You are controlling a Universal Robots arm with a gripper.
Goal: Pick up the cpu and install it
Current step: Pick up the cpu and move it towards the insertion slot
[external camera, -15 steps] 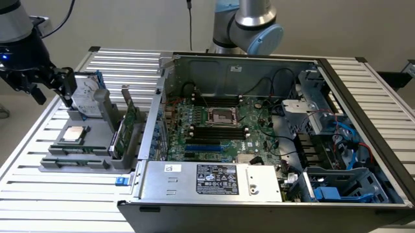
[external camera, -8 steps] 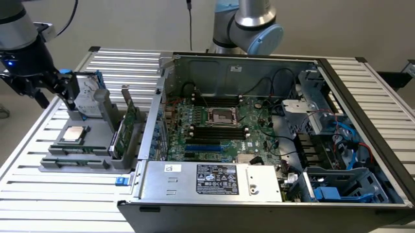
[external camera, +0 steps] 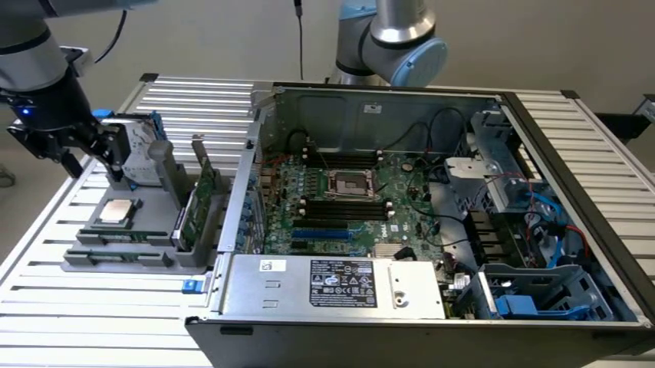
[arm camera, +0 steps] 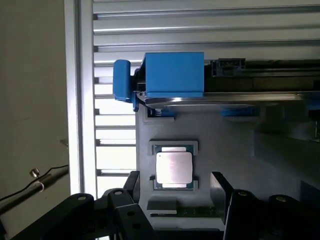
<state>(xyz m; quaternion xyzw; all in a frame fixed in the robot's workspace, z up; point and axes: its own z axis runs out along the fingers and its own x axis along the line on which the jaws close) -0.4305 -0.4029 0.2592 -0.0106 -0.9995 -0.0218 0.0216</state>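
While the cpu (external camera: 119,211) (arm camera: 174,167) lies flat on a grey holder (external camera: 123,257) on the slatted worktop (external camera: 103,322), the gripper (external camera: 94,165) hangs above it, fingers (arm camera: 222,192) apart, one to each side. A hard drive (external camera: 138,149) stands upright just beside. An open computer case (external camera: 369,115) sits toward the exterior view's right, its motherboard socket (external camera: 353,182) well apart from the chip.

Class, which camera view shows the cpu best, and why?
The wrist view: the cpu is seen from straight above, its silver top and pale edge plain. The exterior view shows it small and slanted, on the grey holder beside the computer case.
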